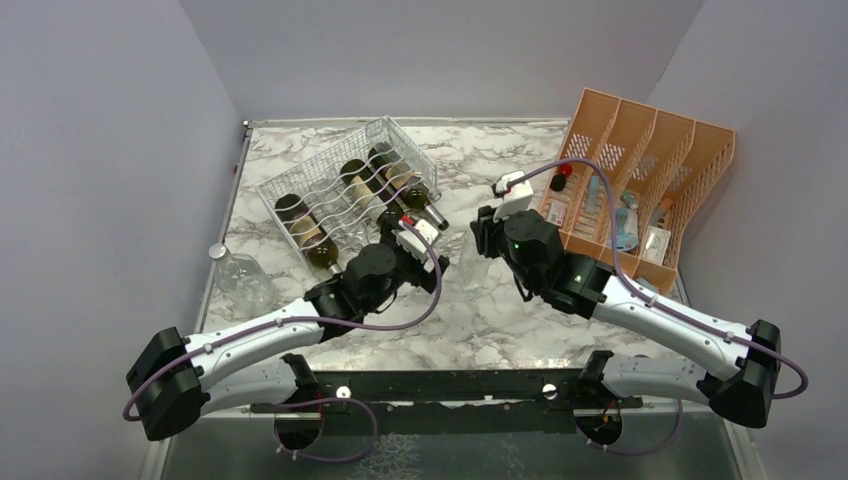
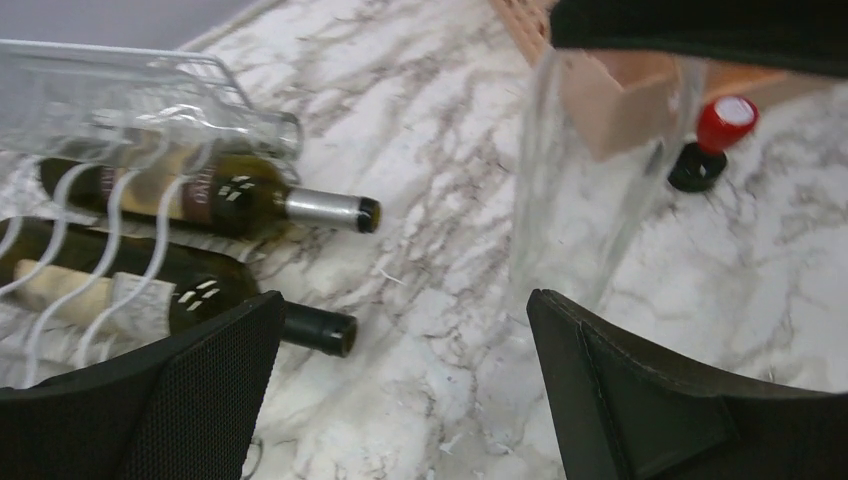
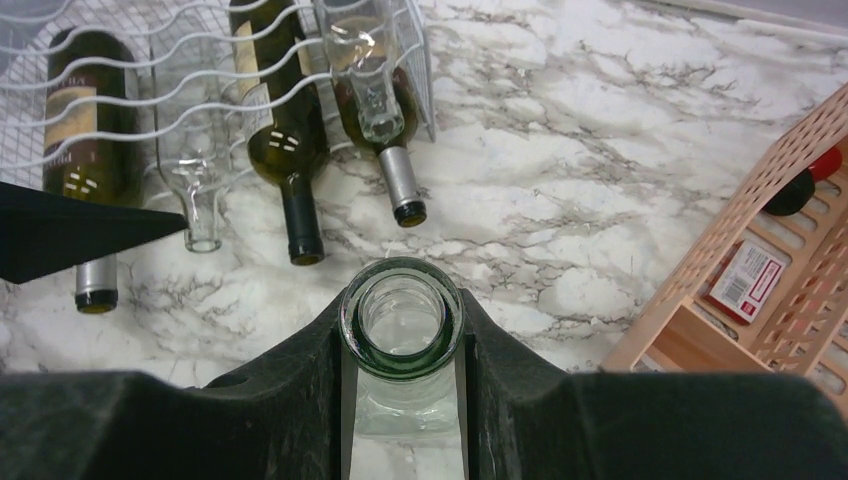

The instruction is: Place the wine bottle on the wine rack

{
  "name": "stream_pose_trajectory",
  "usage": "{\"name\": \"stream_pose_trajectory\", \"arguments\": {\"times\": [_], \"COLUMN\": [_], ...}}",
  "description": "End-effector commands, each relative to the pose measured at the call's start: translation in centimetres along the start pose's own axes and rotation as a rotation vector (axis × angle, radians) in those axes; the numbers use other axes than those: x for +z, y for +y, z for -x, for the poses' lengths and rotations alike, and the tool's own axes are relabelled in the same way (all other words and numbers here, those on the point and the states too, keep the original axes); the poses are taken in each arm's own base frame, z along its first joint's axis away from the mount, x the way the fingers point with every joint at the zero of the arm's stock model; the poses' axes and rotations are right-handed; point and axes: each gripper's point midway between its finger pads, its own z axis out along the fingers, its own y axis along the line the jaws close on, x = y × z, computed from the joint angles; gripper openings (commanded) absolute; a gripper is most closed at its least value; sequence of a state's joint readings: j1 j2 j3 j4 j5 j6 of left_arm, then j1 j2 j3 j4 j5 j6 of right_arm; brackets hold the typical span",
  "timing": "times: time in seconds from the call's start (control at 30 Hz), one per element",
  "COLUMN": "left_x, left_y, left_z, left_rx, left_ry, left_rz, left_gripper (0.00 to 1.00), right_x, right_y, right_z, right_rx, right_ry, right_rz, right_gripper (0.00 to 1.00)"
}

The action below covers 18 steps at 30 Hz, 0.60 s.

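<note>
Not yet racked. Clear wine bottle [image 2: 585,190] upright just right of the wine rack [image 1: 310,170], neck clamped in the right gripper [image 3: 402,345]. Left gripper [image 2: 402,310] spread wide, empty, at the rack's front. Left to do, likely: tilting, sliding in. In the rack: three dark bottles [image 3: 282,130], two clear bottles [image 3: 195,175]; left of it, one loose clear bottle [image 1: 243,280].

The table [image 1: 480,300] top is smooth marble-patterned stone with a slight sheen. The wine rack [image 1: 330,170], far left, is thin white-coated wire. Its dark bottles [image 3: 285,120] are glossy green glass with paper labels. The wine bottle [image 3: 402,318] is clear glass. The file organizer [image 1: 640,160], right, is matt orange plastic. The black fingers [image 2: 170,400] look matt and finely grained.
</note>
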<state>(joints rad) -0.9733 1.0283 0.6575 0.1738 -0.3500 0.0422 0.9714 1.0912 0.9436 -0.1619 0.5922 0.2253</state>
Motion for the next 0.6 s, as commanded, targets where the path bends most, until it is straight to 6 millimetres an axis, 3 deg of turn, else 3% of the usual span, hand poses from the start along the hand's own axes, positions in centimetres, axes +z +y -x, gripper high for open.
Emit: {"name": "stream_pose_trajectory", "arguments": {"times": [0.0, 0.4, 0.57], "left_x": [0.2, 1.6, 2.1], "left_y": [-5.3, -9.5, -9.3], "left_z": [0.3, -2.1, -2.5], "left_rx": [0.051, 0.084, 0.073], "left_ry": [-0.151, -0.170, -0.177], "left_rz": [-0.298, -0.491, -0.470], "left_gripper": [0.99, 0.99, 0.99], "right_x": [-1.3, -3.2, -3.6], "right_y": [1.3, 3.9, 4.2], "right_z": [2.5, 3.3, 3.4], "right_rx": [0.055, 0.105, 0.111], "right_ry": [-0.023, -0.031, -0.041], "right_rz": [0.095, 0.276, 0.308], "right_gripper": [0.01, 0.01, 0.01]}}
